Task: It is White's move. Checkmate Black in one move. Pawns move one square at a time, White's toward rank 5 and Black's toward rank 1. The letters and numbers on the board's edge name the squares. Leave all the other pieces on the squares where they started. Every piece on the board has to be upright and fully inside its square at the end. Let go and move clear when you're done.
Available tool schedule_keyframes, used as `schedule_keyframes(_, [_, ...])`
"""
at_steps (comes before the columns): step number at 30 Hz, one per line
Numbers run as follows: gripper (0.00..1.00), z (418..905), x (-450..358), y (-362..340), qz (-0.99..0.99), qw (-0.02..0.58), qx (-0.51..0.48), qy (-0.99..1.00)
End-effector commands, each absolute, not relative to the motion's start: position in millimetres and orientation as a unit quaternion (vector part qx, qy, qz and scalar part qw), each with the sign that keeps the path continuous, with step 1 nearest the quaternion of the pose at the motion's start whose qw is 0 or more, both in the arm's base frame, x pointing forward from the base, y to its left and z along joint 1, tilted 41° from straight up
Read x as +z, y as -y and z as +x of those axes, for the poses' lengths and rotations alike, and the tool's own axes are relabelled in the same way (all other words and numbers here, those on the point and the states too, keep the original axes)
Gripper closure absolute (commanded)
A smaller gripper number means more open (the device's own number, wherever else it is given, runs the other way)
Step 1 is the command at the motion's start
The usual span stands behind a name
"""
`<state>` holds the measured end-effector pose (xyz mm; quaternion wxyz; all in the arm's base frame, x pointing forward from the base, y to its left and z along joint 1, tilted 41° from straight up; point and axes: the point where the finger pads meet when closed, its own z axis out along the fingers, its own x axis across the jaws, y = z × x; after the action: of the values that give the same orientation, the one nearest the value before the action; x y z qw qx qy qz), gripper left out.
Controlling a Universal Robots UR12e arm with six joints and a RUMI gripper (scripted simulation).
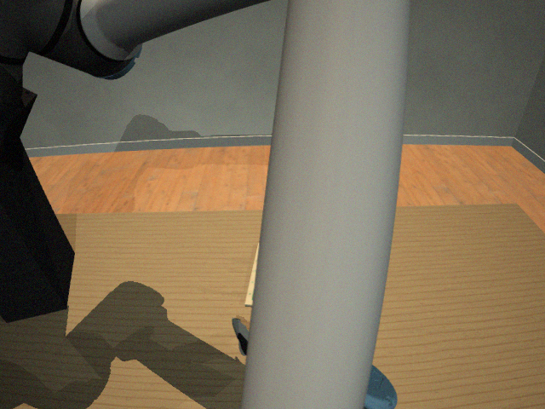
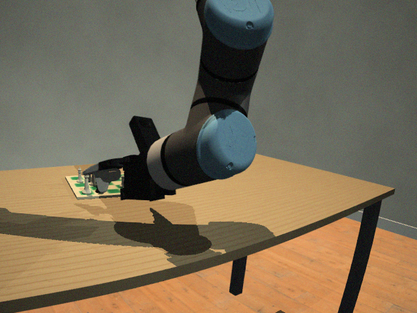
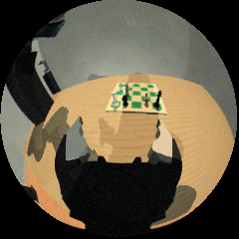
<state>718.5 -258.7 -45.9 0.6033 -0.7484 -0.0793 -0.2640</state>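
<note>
The small green-and-cream chessboard (image 3: 138, 97) lies on the wooden table, ahead of my gripper in the wrist view. On it stand a tall black king (image 3: 157, 100) at the right, a smaller black piece (image 3: 124, 101) and several white pieces, one at the near left corner (image 3: 116, 104). My gripper (image 3: 119, 119) is open and empty, short of the board's near edge. In the exterior view the gripper (image 2: 101, 171) is low over the table and covers part of the board (image 2: 96, 188); two white pieces (image 2: 86, 184) show at its left. In the top view only a sliver of the board's edge (image 1: 250, 277) shows.
My arm's grey tube (image 1: 325, 202) blocks the middle of the top view. The wrist joint with its blue cap (image 2: 225, 145) hangs low over the table, right of the board. The table's edge (image 2: 303, 232) runs at the near right.
</note>
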Motion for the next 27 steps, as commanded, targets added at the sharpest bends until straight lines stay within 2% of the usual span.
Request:
schedule_keyframes(1, [0.0, 735.6, -36.3, 268.7, -0.726, 0.618, -0.294, 0.074])
schedule_keyframes(12, [0.0, 769.3, -17.9, 290.8, -0.691, 0.63, -0.35, 0.054])
schedule_keyframes(27, [0.0, 774.9, -15.4, 294.7, -0.686, 0.631, -0.359, 0.05])
